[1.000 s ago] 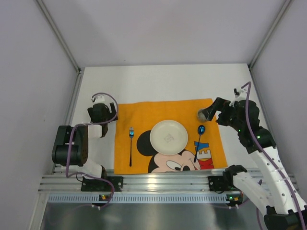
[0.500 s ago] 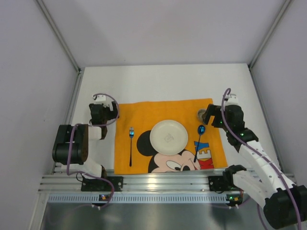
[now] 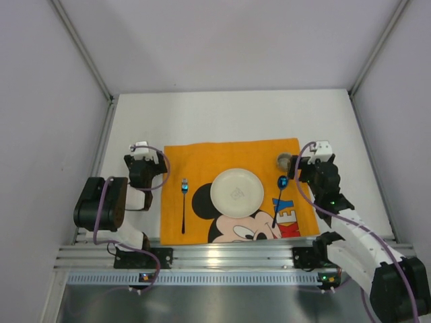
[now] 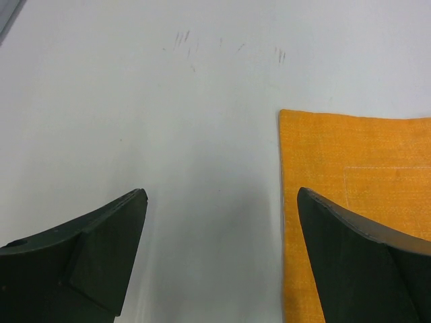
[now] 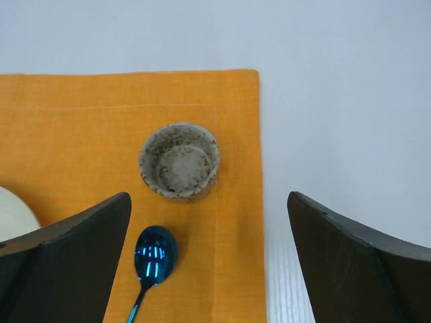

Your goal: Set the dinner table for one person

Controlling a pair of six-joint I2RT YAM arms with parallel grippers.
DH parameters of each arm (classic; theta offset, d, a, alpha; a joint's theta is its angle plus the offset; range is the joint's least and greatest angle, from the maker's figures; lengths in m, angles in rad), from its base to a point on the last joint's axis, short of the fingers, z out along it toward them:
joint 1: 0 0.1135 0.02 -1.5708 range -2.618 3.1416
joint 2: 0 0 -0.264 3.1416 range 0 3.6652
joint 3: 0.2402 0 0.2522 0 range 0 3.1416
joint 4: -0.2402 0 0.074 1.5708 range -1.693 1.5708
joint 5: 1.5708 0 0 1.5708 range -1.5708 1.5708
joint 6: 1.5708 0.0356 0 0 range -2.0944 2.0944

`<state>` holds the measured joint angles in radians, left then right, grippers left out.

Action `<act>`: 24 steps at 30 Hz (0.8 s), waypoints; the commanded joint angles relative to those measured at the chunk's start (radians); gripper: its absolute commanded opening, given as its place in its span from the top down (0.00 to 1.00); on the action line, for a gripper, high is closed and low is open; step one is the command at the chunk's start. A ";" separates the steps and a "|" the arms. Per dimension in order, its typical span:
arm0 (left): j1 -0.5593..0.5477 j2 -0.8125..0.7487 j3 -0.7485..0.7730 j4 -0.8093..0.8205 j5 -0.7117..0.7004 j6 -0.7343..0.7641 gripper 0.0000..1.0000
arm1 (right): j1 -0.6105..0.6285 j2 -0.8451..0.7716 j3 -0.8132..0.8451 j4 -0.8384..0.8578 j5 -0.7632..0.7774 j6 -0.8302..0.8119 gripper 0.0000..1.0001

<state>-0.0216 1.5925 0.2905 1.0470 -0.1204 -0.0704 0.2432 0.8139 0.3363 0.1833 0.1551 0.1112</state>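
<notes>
Rail: an aluminium rail (image 3: 229, 256) runs along the near edge and carries both arm bases.
Cloth: an orange Mickey Mouse cloth (image 3: 202, 161) lies flat on the bench, near the rail, with the printed face at its near edge.
Fork: a fork (image 3: 184, 205) with a blue head and dark handle lies on the left part of the cloth, head pointing far, apart from the plate.
Spoon: a spoon (image 3: 279, 198) with a shiny blue bowl lies right of the plate, bowl pointing far, handle slanting near-left over the printed letters.
Plate: a round white plate (image 3: 237, 190) sits in the middle of the cloth, between fork and spoon, and carries nothing.
Left end effector: the left end effector (image 4: 221, 195) has its fingers spread wide with nothing between them. It is low over bare bench at the cloth's left edge, and its right finger is over the orange fabric.
Right end effector: the right end effector (image 5: 207, 197) has its fingers wide apart and grips nothing. It sits at the cloth's right edge, facing the cup.
Cup: a small speckled cup (image 5: 179, 161) stands upright on the far right corner of the cloth, just beyond the spoon's bowl. Its inside shows no contents.
Bench: the matte white bench (image 3: 222, 118) reaches well beyond the cloth to the far wall, with faint pencil-like scratches visible in the left wrist view.
</notes>
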 commanded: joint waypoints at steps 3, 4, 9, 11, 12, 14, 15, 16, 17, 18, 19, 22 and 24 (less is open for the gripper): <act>-0.001 -0.017 0.015 0.076 -0.010 0.012 0.02 | -0.067 0.158 -0.129 0.407 -0.012 -0.096 0.00; -0.001 -0.017 0.015 0.074 -0.009 0.012 0.01 | -0.097 0.200 -0.138 0.468 -0.011 -0.094 0.00; -0.001 -0.016 0.015 0.074 -0.008 0.012 0.01 | -0.208 0.506 -0.030 0.793 -0.120 -0.151 0.00; -0.001 -0.017 0.015 0.074 -0.009 0.012 0.02 | -0.236 0.606 0.013 0.762 -0.124 -0.118 0.00; -0.001 -0.017 0.015 0.076 -0.008 0.012 0.01 | -0.269 0.617 0.004 0.790 -0.132 -0.093 0.00; -0.001 -0.019 0.015 0.076 -0.008 0.012 0.02 | -0.256 0.611 -0.017 0.842 -0.126 -0.137 0.00; -0.001 -0.017 0.015 0.076 -0.008 0.012 0.01 | -0.251 0.622 -0.096 0.911 -0.134 -0.149 0.00; -0.001 -0.017 0.015 0.076 -0.008 0.012 0.02 | -0.251 0.645 -0.123 1.079 -0.143 -0.148 0.00; -0.001 -0.017 0.015 0.076 -0.010 0.012 0.01 | -0.251 0.618 -0.123 1.023 -0.147 -0.163 0.00; -0.001 -0.017 0.015 0.076 -0.007 0.012 0.02 | -0.251 0.622 -0.115 1.012 -0.150 -0.165 0.00; -0.001 -0.016 0.015 0.076 -0.008 0.012 0.01 | -0.251 0.636 -0.109 1.028 -0.181 -0.166 0.00; -0.001 -0.017 0.015 0.076 -0.010 0.012 0.01 | -0.251 0.633 -0.092 0.999 -0.158 -0.156 0.00; -0.001 -0.016 0.015 0.076 -0.010 0.012 0.01 | -0.251 0.634 -0.092 0.996 -0.158 -0.156 0.00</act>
<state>-0.0216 1.5925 0.2913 1.0470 -0.1246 -0.0673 -0.0029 1.4429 0.2237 1.0771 0.0273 -0.0349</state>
